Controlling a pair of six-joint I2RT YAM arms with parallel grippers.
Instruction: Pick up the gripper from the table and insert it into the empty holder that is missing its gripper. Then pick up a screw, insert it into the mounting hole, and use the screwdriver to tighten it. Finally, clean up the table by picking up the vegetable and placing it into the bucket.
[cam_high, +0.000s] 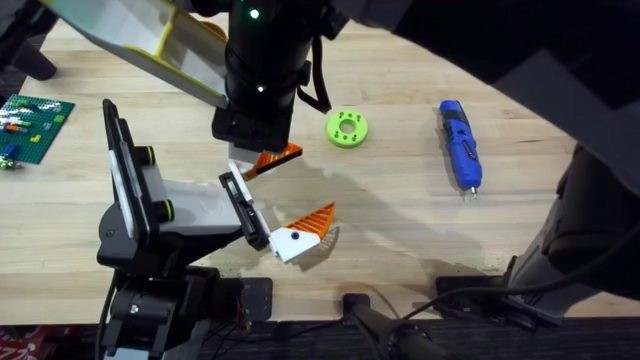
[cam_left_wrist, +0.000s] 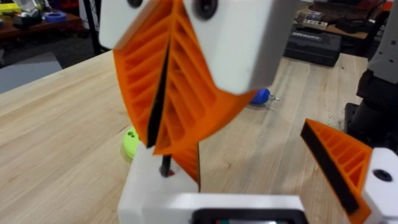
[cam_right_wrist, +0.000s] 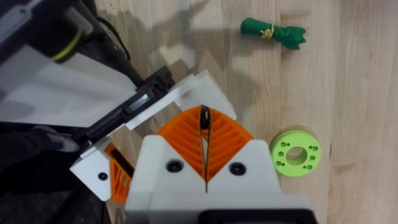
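Fingertips of the right gripper (cam_right_wrist: 203, 111) are pressed together on a thin dark screw (cam_left_wrist: 165, 165), whose stem sticks out just past the orange ribbed pads (cam_left_wrist: 186, 93). The screw's tip touches the white body of a spare gripper piece (cam_left_wrist: 155, 183) that sits against the holder (cam_high: 238, 195), the black bracket ending my left arm. In the overhead view the right gripper hangs directly over that bracket, under a dark arm with a green light. A second white piece with an orange ribbed finger (cam_high: 300, 235) juts from the near end of the holder, toward the table's front edge. My left arm's green-ringed knobs (cam_high: 146, 155) lie on the side away from the gripper. Whether the left gripper is apart or together cannot be told. A lime-green spool (cam_high: 347, 128) lies on the table (cam_high: 400, 220) just beside the right gripper, apart from it. The blue screwdriver (cam_high: 460, 145) lies untouched well to the right, silver tip pointing toward the front edge. The green vegetable (cam_right_wrist: 273, 31) rests on the wood to the left of the spool. A green baseplate with small bricks (cam_high: 30, 120) sits at the far left edge.
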